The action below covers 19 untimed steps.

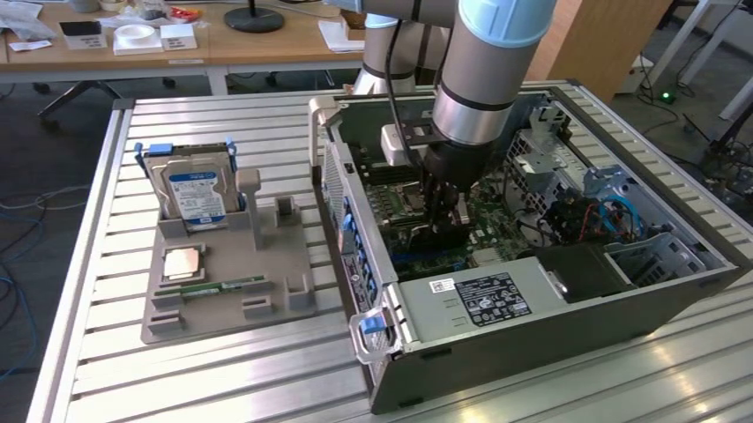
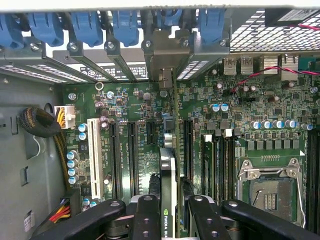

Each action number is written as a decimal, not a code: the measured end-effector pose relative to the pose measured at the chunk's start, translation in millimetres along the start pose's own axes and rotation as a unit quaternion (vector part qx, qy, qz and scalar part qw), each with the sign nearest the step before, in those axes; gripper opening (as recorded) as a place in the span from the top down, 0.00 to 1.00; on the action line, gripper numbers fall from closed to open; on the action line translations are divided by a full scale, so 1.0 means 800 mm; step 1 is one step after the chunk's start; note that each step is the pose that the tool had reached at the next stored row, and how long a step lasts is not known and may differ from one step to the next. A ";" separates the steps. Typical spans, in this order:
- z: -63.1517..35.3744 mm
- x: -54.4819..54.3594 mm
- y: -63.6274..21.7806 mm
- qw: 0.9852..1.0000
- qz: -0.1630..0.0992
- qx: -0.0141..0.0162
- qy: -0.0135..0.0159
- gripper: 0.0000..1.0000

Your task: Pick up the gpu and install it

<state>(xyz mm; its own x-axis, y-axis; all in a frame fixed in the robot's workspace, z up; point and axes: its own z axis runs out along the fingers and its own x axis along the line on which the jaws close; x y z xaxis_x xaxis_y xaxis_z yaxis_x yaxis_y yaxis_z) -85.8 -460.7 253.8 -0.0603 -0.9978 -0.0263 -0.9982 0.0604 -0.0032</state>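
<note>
Grey slats make up the counter (image 1: 94, 370), where a hard drive (image 1: 194, 196) stands in a plastic holder (image 1: 224, 291). In the exterior view the arm reaches down into the open computer case (image 1: 530, 291), its gripper (image 1: 445, 231) low over the motherboard. In the wrist view the black fingers (image 2: 147, 217) are clamped on the gpu (image 2: 168, 190), held edge-on above the motherboard (image 2: 240, 115) slots, its bracket end toward the blue clips (image 2: 125, 25).
</note>
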 end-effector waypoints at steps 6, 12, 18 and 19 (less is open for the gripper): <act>0.001 0.000 0.000 1.000 0.000 0.000 0.000 0.74; 0.003 0.000 0.000 1.000 0.000 0.000 0.000 0.74; 0.003 0.000 0.000 1.000 0.000 0.000 0.000 0.74; 0.003 0.000 0.000 1.000 0.000 0.000 0.000 0.74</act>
<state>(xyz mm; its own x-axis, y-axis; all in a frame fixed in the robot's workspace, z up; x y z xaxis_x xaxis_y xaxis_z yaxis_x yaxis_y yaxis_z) -85.8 -460.7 251.2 -0.0601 -0.9978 -0.0261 -0.9982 0.0602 -0.0031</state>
